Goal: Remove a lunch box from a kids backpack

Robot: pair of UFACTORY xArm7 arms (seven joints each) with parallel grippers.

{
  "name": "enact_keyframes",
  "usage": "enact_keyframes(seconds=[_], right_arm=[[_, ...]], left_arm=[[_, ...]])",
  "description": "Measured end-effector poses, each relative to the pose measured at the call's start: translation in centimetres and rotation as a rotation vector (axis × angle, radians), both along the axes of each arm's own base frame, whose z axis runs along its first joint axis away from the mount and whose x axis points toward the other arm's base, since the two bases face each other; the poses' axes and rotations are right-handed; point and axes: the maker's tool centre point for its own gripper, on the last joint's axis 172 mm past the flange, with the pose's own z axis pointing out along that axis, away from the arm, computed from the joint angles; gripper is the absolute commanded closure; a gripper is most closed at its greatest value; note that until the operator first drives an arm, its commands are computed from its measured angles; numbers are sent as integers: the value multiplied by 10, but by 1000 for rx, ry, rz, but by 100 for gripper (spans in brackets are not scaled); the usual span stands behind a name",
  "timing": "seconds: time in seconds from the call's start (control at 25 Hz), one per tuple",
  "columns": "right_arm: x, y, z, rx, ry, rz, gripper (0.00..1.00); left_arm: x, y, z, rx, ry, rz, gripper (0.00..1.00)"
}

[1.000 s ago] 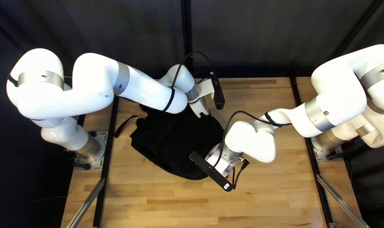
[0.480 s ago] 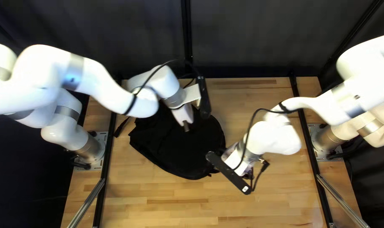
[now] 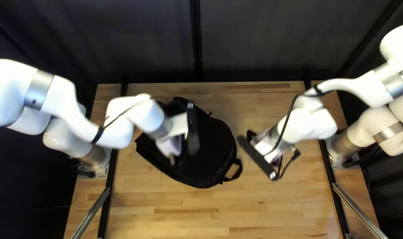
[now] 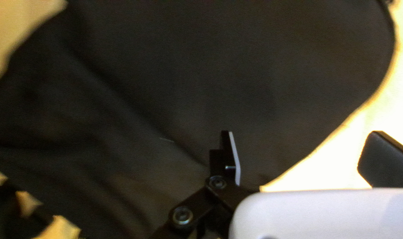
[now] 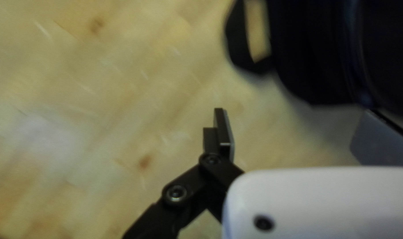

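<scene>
In the top left view my left gripper (image 3: 177, 155) hangs over the black backpack (image 3: 210, 150), which lies flat with a loop handle (image 3: 237, 170) at its right end. My right gripper (image 3: 251, 136) is to the right of the backpack, apart from it. The left wrist view has my left gripper (image 4: 299, 166) with fingers wide apart, the backpack's cloth (image 4: 210, 66) beneath and ahead. In the right wrist view my right gripper (image 5: 299, 137) stands open above bare wood, the backpack (image 5: 316, 53) ahead of it. No lunch box shows.
The wooden table (image 3: 175, 212) extends around the backpack. Black rails (image 3: 107, 194) run along its left and right sides, and a dark curtain (image 3: 254, 40) hangs behind the far edge.
My left gripper has moved left and toward the near edge over the backpack. My right gripper has moved right, away from the backpack, uncovering the loop handle.
</scene>
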Motion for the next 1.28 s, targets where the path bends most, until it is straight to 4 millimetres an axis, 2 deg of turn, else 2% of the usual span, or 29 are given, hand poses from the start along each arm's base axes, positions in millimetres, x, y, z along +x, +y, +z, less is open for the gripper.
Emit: enact_keyframes(seconds=[0.12,0.28,0.52,0.6,0.72,0.84,0.96,1.04,1.16,1.28], right_arm=[[0,-36,-4,2,-7,-32,0],[10,-68,-12,17,-8,-59,0],[37,-86,-11,31,-8,-54,0],[55,-90,-2,32,-13,-50,0],[83,-97,5,38,-4,-23,0],[138,-102,35,35,-18,-3,0],[200,-106,69,38,-23,16,2],[229,-109,76,52,0,26,0],[245,-112,82,82,22,37,0],[227,-116,56,110,67,21,0]], left_arm=[[-2,-51,-8,12,29,-54,0],[9,-105,-22,24,91,-147,0],[44,-170,-47,53,166,-354,0],[56,-184,-52,63,173,-408,0],[76,-200,-59,76,187,-478,0],[90,-209,-65,89,208,-540,0],[88,-213,-62,101,229,-573,0],[80,-215,-55,109,245,-581,0],[63,-210,-43,127,293,-572,0],[41,-200,-20,146,347,-546,0]])
